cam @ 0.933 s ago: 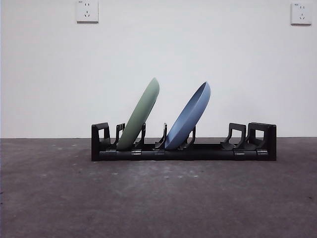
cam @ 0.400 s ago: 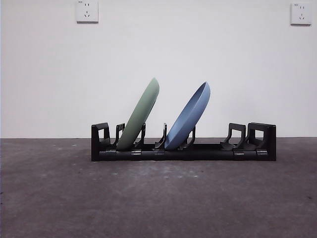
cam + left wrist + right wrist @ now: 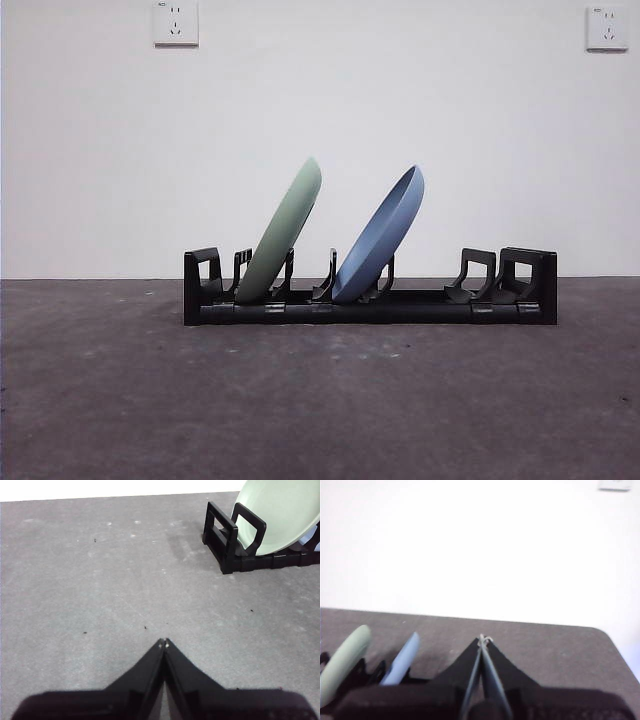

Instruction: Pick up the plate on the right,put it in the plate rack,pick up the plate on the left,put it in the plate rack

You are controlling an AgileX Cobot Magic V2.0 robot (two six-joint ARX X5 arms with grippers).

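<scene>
The left claw [image 3: 164, 642] is pressed together, its 2 black jaws meeting at a point with nothing between them; it hangs over bare grey tabletop [image 3: 100, 580], well apart from the near end of the plate rack [image 3: 227, 535]; from that wrist view the green plate [image 3: 282, 515] stands in the rack just inside the blocky end bracket. The right claw [image 3: 484, 640] is likewise closed tight and holds nothing; it sits off to one side of the rack, with the green plate [image 3: 342, 665] and the blue plate [image 3: 402, 660] seen edge-on beyond it, both blurred; the white wall [image 3: 480, 545] fills the upper part of that view, above the grey tabletop. In the front view neither arm shows; the plate rack [image 3: 370, 305] lies long and low across the tabletop [image 3: 320, 400], its upright prongs in a row; the green plate [image 3: 283, 232] leans in the slots near the rack's left end as this view shows it; the blue plate [image 3: 382, 238] leans at the same tilt in slots near the middle; the 2 plates stand apart, not touching; the prongs and brackets toward the other end hold nothing. 2 wall sockets [image 3: 175, 22] sit high on the wall.
</scene>
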